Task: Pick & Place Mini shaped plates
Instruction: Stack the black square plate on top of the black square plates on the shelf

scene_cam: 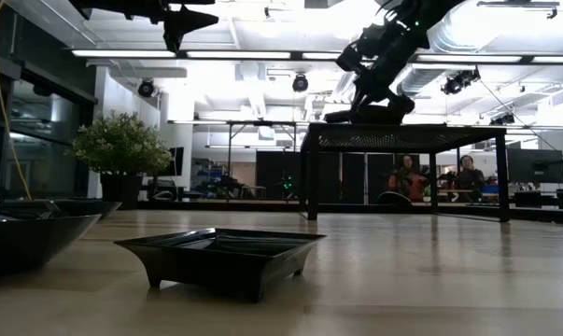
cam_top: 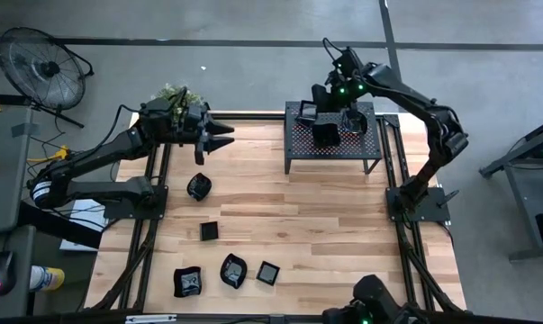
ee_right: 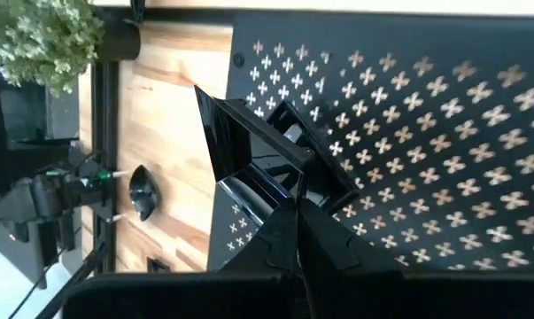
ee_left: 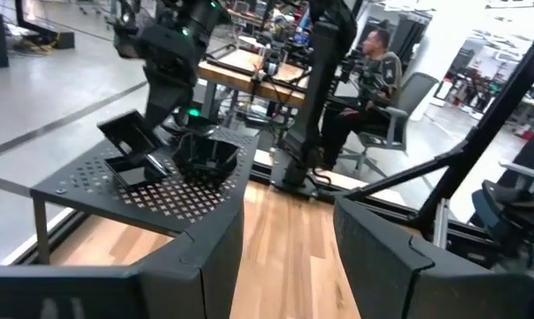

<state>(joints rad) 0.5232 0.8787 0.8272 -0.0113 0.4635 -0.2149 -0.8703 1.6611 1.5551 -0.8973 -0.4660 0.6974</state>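
Several small black glossy plates lie on the wooden table: a rounded one (cam_top: 199, 186), a square one (cam_top: 209, 231) and three near the front edge (cam_top: 233, 270). On the black perforated rack (cam_top: 370, 144) at the far side sits a wavy-rimmed plate (ee_left: 205, 155). My right gripper (ee_right: 293, 208) is over the rack, shut on a square plate (ee_right: 244, 151). My left gripper (cam_top: 219, 137) hangs open and level above the table's far left, with nothing between its fingers. My right gripper pinches the square plate by one edge of its rim (ee_right: 289, 182) between its two fingers. The fingers come slanting down from above. The plate stands tilted on edge over the rack's top (ee_left: 125, 133); whether its lower edge touches the rack I cannot tell.
A potted plant (cam_top: 172, 94) stands at the table's far left corner, just behind my left gripper. A fan (cam_top: 41, 63) stands on the floor beyond it. People sit at desks in the room behind (ee_left: 377, 62). Bare wood lies between the rack and the front plates.
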